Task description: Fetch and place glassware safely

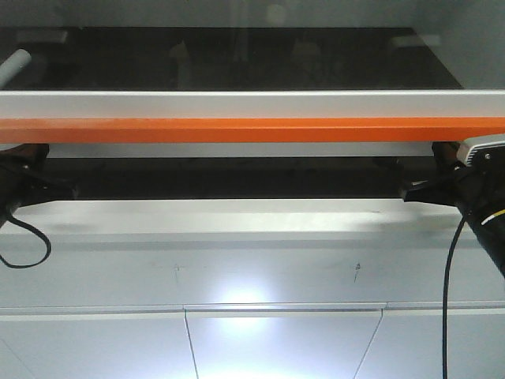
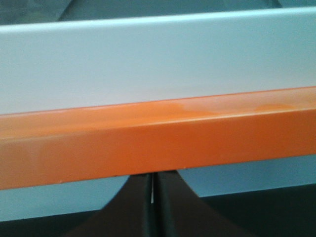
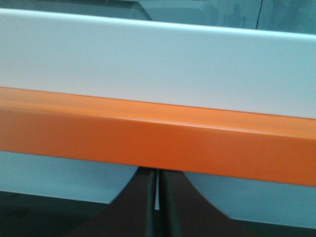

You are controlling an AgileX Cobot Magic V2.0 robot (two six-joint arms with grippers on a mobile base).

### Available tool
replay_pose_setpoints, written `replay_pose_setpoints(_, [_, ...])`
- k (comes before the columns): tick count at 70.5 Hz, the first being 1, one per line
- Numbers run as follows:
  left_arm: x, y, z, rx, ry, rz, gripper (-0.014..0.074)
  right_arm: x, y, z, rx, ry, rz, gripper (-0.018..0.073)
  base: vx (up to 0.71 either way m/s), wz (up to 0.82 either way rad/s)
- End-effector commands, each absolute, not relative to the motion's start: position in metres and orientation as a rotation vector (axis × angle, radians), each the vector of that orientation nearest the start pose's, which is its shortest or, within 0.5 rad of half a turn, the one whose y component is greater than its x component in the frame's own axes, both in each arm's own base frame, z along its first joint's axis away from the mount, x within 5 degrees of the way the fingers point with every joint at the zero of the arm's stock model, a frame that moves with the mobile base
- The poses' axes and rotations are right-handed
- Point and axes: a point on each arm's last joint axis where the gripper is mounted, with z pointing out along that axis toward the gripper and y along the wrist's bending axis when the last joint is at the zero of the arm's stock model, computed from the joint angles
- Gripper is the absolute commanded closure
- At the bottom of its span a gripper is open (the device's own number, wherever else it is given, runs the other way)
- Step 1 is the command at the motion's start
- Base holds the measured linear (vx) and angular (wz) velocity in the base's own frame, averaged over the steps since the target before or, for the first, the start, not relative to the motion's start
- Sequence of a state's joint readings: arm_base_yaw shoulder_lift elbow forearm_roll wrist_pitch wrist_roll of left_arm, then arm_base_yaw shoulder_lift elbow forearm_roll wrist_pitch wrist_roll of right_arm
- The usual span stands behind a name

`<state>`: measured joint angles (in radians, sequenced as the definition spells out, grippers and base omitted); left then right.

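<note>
At the bottom centre of each wrist view, the left pincer (image 2: pixel 153 190) and the right pincer (image 3: pixel 157 185) show dark fingers pressed together with only a hairline slit between them, clenched on nothing. In the front view they sit at the far left and far right of the frame, above the white counter (image 1: pixel 252 217). They are tucked just under the long orange horizontal bar (image 1: pixel 252 130); whether they touch it cannot be told. The pale grey metal rail (image 1: pixel 252 104) lies along the bar's upper edge, and beyond it the dark glass pane (image 1: pixel 237 59) gives only faint reflections.

The small squat clear glass jar with a cream-white lid appears in no view and is probably behind that pane. The step in hand looks like raising this panel. Both pincers should bear flat against the bar's underside and rise together at one slow pace. That way the panel stays level and does not jam or jolt anything behind it.
</note>
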<state>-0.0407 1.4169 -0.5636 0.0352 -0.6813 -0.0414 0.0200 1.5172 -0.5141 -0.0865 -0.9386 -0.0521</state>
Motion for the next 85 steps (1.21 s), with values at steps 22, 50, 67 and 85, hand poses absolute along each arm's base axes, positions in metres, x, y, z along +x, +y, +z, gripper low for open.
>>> replay_pose_setpoints(22, [0.263, -0.014, 0.353, 0.031, 1.174, -0.075, 0.0603, 0.278, 0.015, 0.319, -0.192, 1.17, -0.038, 0.056, 0.0, 0.0])
replay_pose_setpoints(50, [0.242, -0.013, 0.394, 0.033, 1.133, -0.07, 0.0603, 0.263, 0.013, 0.357, -0.189, 1.156, -0.063, 0.056, 0.0, 0.0])
replay_pose_setpoints(67, [0.235, -0.012, 0.396, 0.032, 1.175, -0.067, 0.0603, 0.258, 0.013, 0.36, -0.182, 1.2, -0.059, 0.056, 0.0, 0.0])
replay_pose_setpoints(85, [0.221, -0.012, 0.402, 0.031, 1.225, -0.063, 0.0603, 0.249, 0.012, 0.364, -0.156, 1.25, -0.035, 0.056, 0.0, 0.0])
